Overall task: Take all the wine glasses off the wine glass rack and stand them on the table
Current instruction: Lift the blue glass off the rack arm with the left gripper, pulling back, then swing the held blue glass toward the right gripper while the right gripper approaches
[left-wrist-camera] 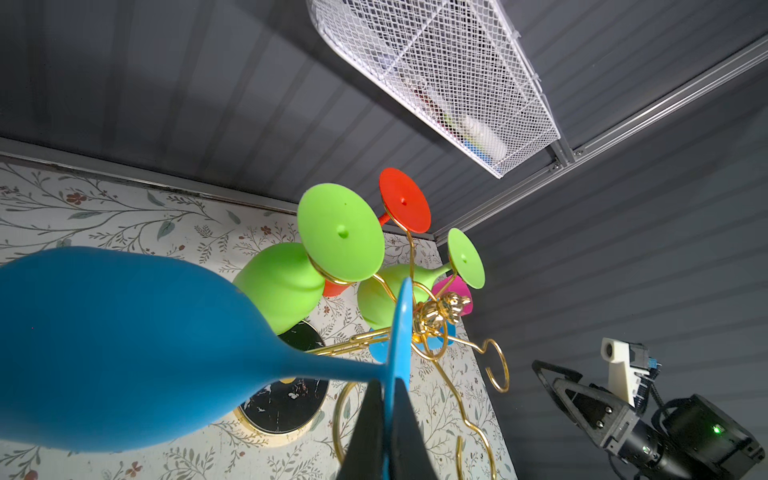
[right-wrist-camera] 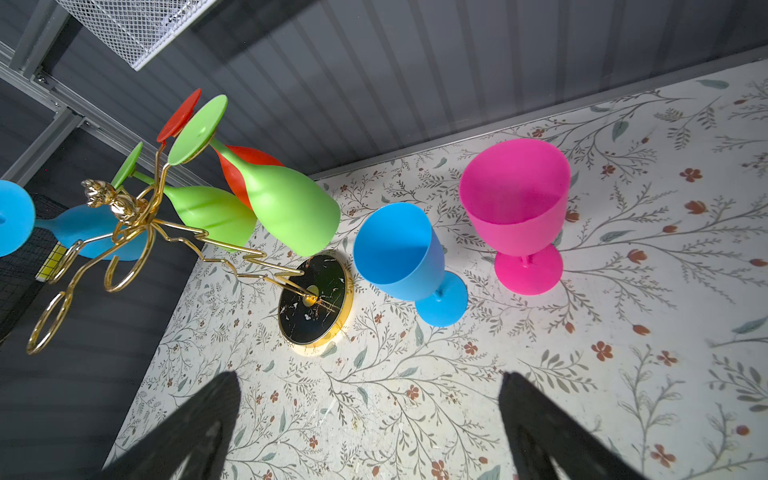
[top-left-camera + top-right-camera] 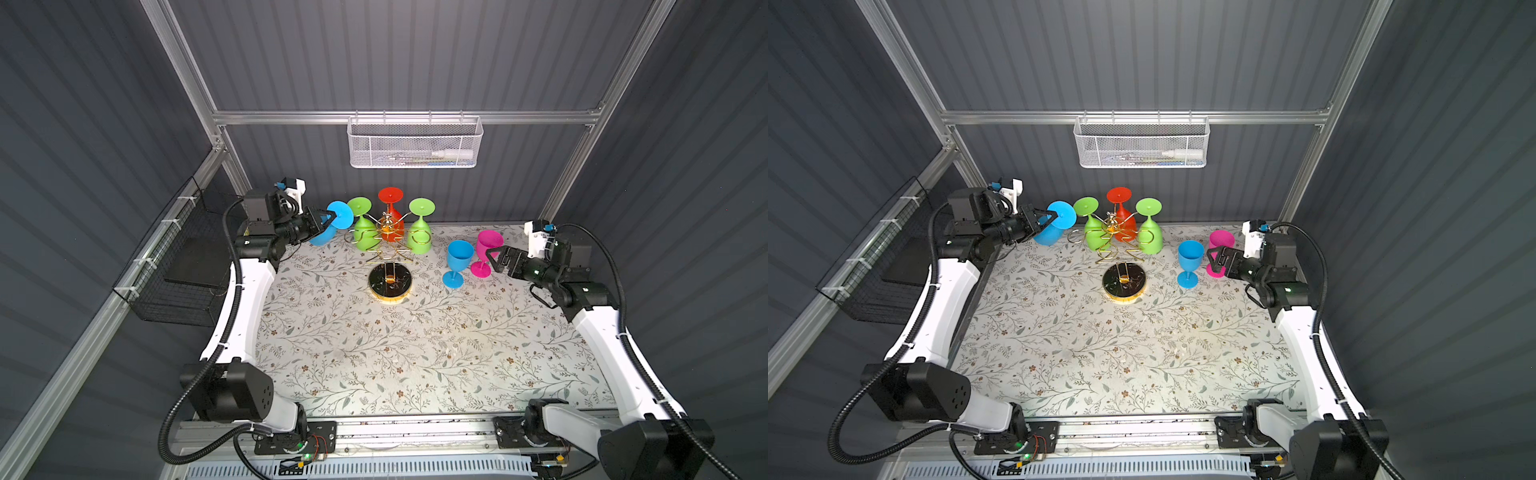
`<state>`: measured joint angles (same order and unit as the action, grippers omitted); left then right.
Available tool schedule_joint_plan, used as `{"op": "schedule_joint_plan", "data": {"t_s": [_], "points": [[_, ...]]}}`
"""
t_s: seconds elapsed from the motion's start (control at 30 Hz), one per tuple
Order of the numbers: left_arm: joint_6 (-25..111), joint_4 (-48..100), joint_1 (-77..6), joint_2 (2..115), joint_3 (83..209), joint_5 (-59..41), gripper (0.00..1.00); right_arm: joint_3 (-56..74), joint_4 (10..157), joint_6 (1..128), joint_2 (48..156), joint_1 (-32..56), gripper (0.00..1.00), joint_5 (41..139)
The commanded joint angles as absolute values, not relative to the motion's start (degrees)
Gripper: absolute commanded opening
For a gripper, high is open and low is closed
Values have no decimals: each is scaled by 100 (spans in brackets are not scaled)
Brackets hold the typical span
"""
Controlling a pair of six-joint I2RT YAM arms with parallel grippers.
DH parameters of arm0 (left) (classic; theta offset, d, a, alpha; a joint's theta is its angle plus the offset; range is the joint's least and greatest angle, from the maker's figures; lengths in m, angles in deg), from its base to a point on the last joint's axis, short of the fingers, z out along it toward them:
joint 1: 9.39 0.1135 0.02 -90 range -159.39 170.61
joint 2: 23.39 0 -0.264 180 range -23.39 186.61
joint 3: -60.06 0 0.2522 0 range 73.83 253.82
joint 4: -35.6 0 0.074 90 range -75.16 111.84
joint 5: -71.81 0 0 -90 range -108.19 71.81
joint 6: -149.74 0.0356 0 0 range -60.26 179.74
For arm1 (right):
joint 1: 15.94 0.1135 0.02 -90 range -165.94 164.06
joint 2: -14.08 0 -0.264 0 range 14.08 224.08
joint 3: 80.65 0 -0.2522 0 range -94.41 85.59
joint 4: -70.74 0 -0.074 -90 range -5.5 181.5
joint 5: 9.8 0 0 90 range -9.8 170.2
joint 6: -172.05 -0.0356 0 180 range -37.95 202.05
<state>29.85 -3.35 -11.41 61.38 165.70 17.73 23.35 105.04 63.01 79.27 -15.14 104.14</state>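
Left gripper (image 1: 385, 386) clamps the blue wine glass (image 1: 124, 345) by its foot, likely so the stem slides off the wine glass rack (image 1: 436, 313) just beyond the fingertips (image 1: 368, 428). Right gripper (image 2: 370, 380) gapes wide, empty.

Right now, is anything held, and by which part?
The left gripper clamps the tilted blue wine glass by its foot's edge; the right gripper holds nothing.

We find the wine glass rack (image 3: 390, 281) at the back middle of the table (image 3: 374, 357), with three hung glasses (image 3: 390, 226) on its rear arms. Just left of it, our left claw (image 3: 332, 216) grips the wine glass (image 3: 344, 214) by its foot. To the right stand two upright glasses (image 3: 459, 254), with the right claw (image 3: 491, 260) near them.
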Motion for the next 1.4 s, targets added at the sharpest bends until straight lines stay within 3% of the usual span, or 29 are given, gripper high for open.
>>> {"op": "schedule_joint_plan", "data": {"t_s": [0.0,0.27,0.63,1.03,1.37], "points": [[3260,-679,-1076,5912,16548,1798,0,2331,10559,6382,7860,-1524,99,10356],[3274,-853,-910,5241,15865,2088,0,2290,10611,6438,7677,-1531,99,10331],[3340,-1250,-719,4456,15090,3585,0,2285,10612,6474,7605,-1526,99,10333],[3617,-1508,-744,4335,14734,5235,0,2299,10562,6449,7589,-1532,99,10410],[3342,-883,-2105,4571,14527,5263,0,2377,10329,6423,7426,-1522,99,10809]]}}
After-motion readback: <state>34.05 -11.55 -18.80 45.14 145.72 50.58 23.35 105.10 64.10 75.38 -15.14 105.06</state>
